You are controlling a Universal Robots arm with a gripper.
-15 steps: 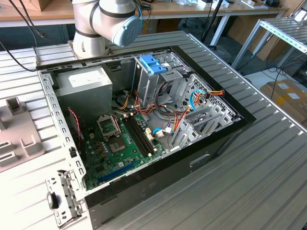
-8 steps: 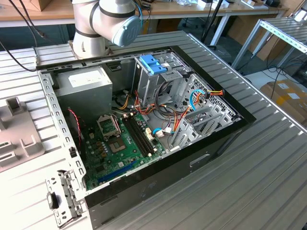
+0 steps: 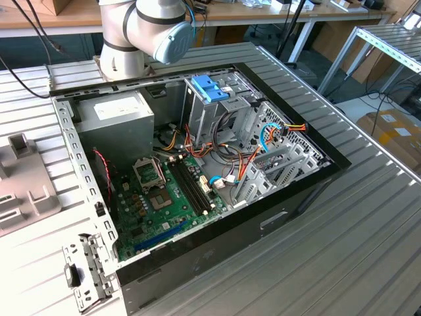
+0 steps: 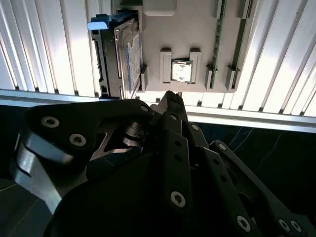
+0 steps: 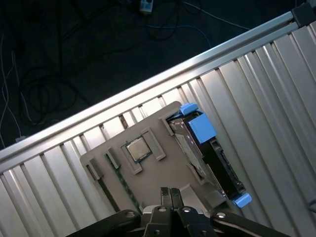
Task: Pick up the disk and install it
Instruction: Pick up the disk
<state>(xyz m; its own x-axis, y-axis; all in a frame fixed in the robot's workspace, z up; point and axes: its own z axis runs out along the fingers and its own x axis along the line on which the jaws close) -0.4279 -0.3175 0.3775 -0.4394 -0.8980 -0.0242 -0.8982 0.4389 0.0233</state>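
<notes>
Disk (image 5: 212, 153): stands on edge at one side of the grey holder (image 5: 163, 173), ahead of the gripper (image 5: 170, 193) and off to one side, probably so both flat faces stay reachable. Gripper: hovers above the holder, fingertips pressed together, seemingly on nothing. Straight ahead: chip (image 5: 138, 149) lying flat. On the far side from the disk: memory stick (image 5: 117, 181) on edge. Neither touches the disk.
</notes>
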